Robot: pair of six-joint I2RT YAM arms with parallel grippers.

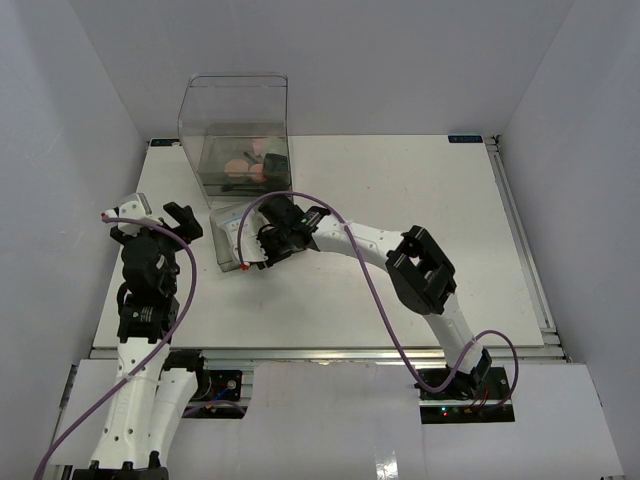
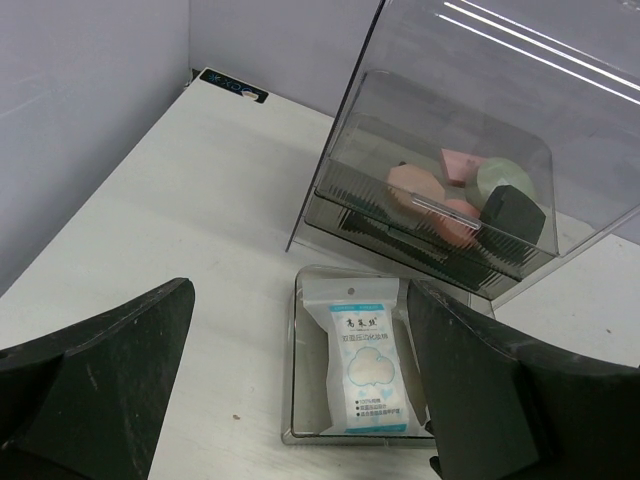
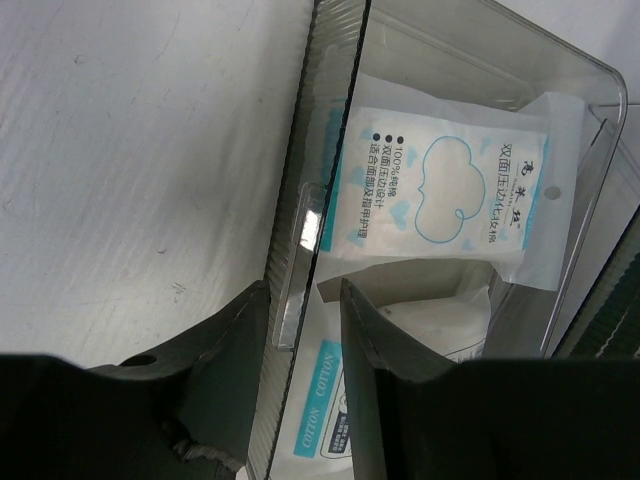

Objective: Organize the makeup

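From above, one clear box (image 1: 235, 110) is seen at the far left of the table (image 1: 420, 200), with pink shapes dimly visible inside. One clear tray (image 1: 228, 240) lies just in front of it. The right gripper (image 1: 258, 250) is set at the tray's near right edge, and the left gripper (image 1: 160, 225) is held to the left of the tray, apart from it, with its jaws spread. In the left wrist view, the left gripper (image 2: 300, 330) is shown wide open, and nothing is held between its two black fingers (image 2: 100, 380). Beyond them the tray (image 2: 300, 400) is seen on the table with one white packet (image 2: 365, 365) lying in it. Behind it, five sponges (image 2: 415, 190) can be counted in the box (image 2: 480, 90): three pink, one pale green and one black, bunched together on its floor. In the right wrist view, the right gripper (image 3: 300, 320) is narrowed around the tray's (image 3: 590, 90) side wall. One of its fingers (image 3: 400, 360) is placed inside the tray and the other outside, so that the wall and a small clear tab stand between them. Two white packets are counted in the tray: one printed with a blue cloud (image 3: 450, 190), and a second (image 3: 340, 400) marked "COTTON", partly hidden by the inner finger.
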